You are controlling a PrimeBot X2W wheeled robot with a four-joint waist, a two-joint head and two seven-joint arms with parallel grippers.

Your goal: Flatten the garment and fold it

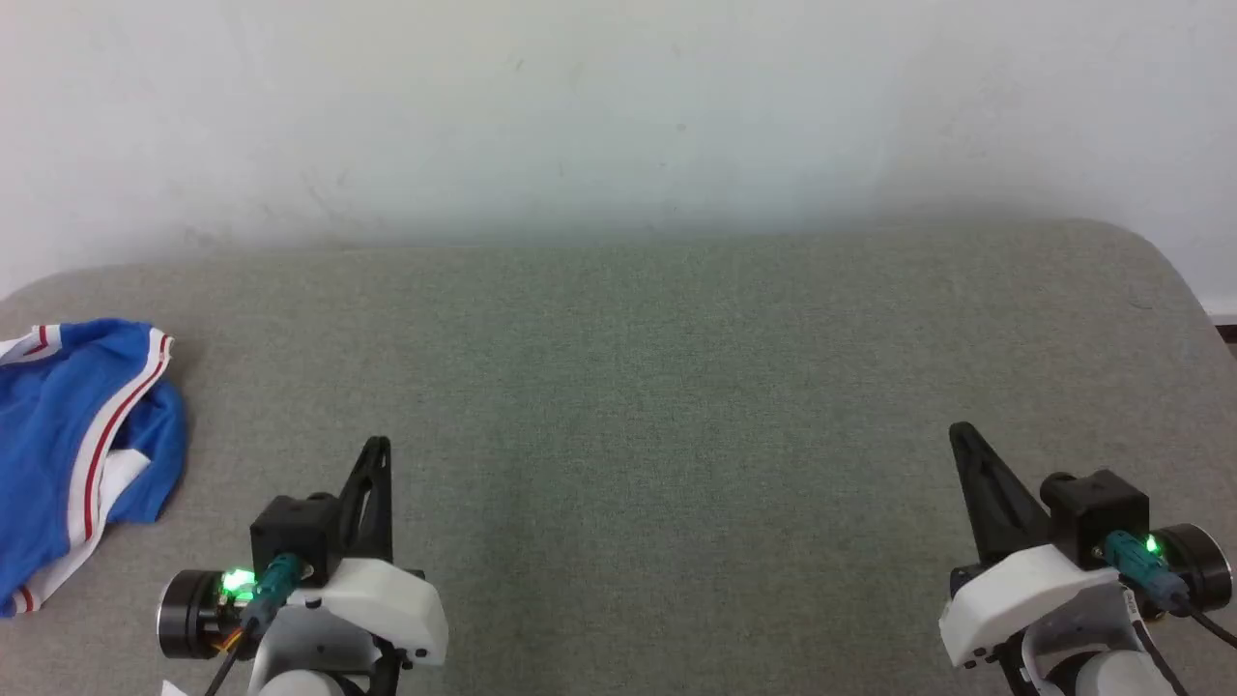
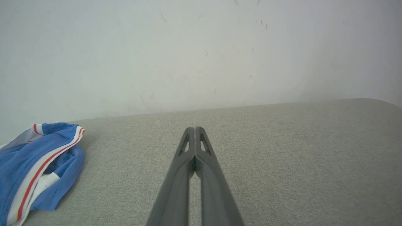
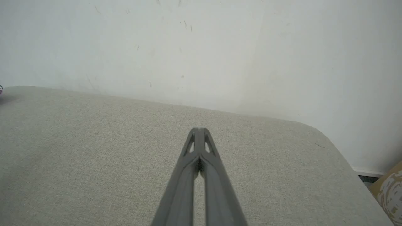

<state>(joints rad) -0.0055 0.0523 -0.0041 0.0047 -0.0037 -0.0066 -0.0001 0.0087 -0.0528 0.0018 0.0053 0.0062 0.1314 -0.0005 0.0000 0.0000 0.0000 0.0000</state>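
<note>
The garment (image 1: 82, 454), bright blue with white-and-red stripe trim, lies bunched in a heap at the far left of the grey fabric surface, partly cut off by the picture's edge. In the left wrist view the garment (image 2: 34, 166) sits low on the left. My left gripper (image 1: 379, 447) is shut and holds nothing; it hovers to the right of the heap, apart from it, with its fingertips (image 2: 195, 130) pressed together. My right gripper (image 1: 962, 432) is also shut and holds nothing, far off at the right side of the surface, its tips (image 3: 198, 131) closed.
The grey fabric surface (image 1: 657, 387) has rounded back corners and butts against a white wall (image 1: 618, 106). Past its right edge is a strip of floor (image 1: 1225, 333), and a tan patterned object (image 3: 391, 188) stands at the lower right in the right wrist view.
</note>
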